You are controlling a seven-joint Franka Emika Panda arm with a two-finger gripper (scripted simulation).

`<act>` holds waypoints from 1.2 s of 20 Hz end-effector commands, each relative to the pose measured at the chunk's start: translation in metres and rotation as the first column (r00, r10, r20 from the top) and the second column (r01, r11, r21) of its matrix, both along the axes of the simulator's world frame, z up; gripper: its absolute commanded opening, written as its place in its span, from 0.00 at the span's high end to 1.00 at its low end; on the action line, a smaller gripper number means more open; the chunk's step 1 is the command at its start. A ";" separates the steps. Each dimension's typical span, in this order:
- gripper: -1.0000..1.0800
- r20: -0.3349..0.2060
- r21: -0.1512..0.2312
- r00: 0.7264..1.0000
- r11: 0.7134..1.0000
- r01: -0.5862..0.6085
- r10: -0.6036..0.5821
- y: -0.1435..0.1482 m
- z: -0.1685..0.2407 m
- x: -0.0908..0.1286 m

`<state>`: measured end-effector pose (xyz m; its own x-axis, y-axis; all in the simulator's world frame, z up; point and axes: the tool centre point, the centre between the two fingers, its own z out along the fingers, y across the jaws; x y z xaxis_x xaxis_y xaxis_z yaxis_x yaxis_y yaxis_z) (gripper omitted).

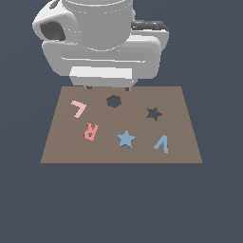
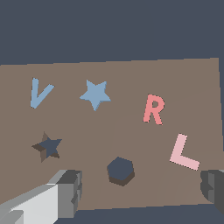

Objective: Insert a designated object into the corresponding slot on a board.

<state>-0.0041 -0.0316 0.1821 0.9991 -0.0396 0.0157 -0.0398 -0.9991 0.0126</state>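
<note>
The light-blue star lies flat on the brown board, between the pink R and the blue V. The dark star-shaped slot is cut into the board toward the exterior view's right, apart from the star. My gripper hovers over the board's far edge, close to the hexagonal hole. Its fingers stand wide apart with nothing between them. The star is well forward of it.
On the board also lie a pink R, a pale pink L and a blue V. A dark hexagonal hole sits near the far edge.
</note>
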 end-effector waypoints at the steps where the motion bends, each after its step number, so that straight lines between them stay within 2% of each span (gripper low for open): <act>1: 0.04 0.000 0.000 1.000 1.000 0.000 0.000 0.000 0.000 0.000; 12: 0.04 -0.002 0.002 0.998 0.998 0.067 -0.067 0.010 -0.024 0.013; 18: 0.04 -0.006 0.005 0.988 0.988 0.158 -0.157 0.023 -0.057 0.032; 24: 0.04 -0.010 0.009 0.965 0.965 0.261 -0.261 0.035 -0.095 0.056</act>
<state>0.0457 0.0007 0.0964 0.9620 -0.2731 0.0055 -0.2732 -0.9620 0.0048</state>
